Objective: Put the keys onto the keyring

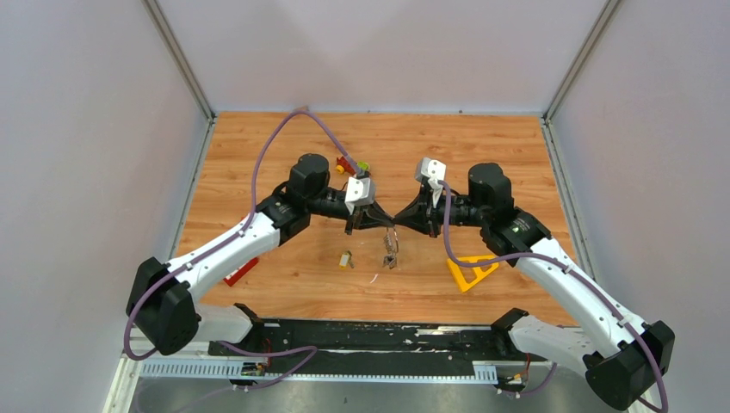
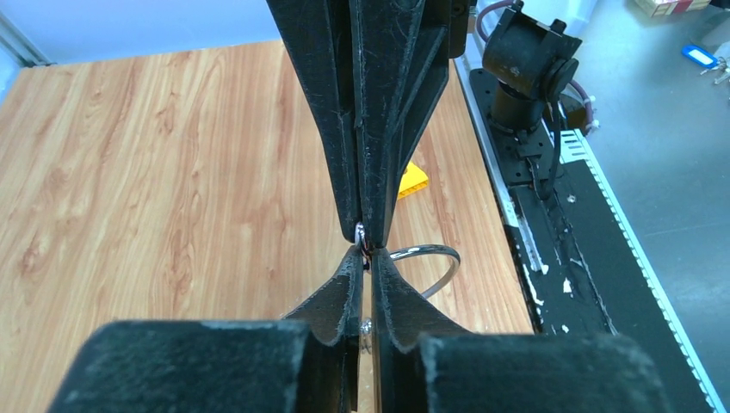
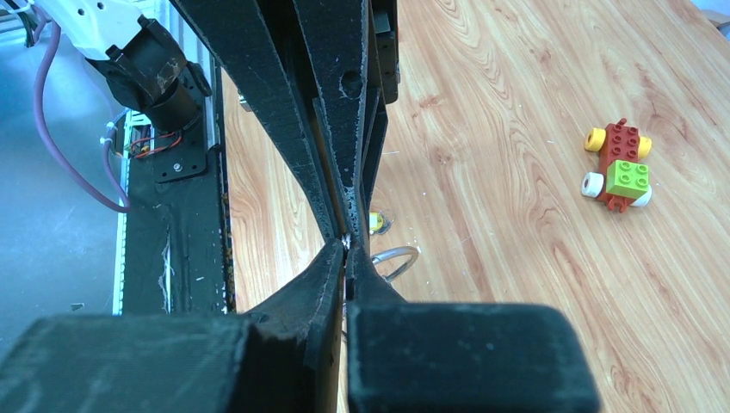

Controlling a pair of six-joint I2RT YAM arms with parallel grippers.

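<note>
Above the table's middle my two grippers meet tip to tip. My right gripper (image 1: 401, 218) (image 3: 347, 247) is shut, pinching the thin silver keyring (image 2: 428, 257) (image 3: 398, 257), whose loop juts out beside the tips. My left gripper (image 1: 387, 218) (image 2: 368, 255) presses against the same spot, its jaws shut. I cannot tell whether they pinch the wire. A bunch of silver keys (image 1: 390, 250) dangles under the tips, and a glint of metal (image 2: 367, 326) shows between the tips. A key with a pale yellow tag (image 1: 345, 259) (image 3: 376, 222) lies on the wood.
A red-green-yellow toy car (image 1: 353, 165) (image 3: 617, 167) stands behind the left arm. A yellow plastic triangle (image 1: 472, 271) (image 2: 412, 179) lies under the right forearm. A red piece (image 1: 241, 271) lies by the left arm. The black base rail (image 1: 370, 335) runs along the near edge.
</note>
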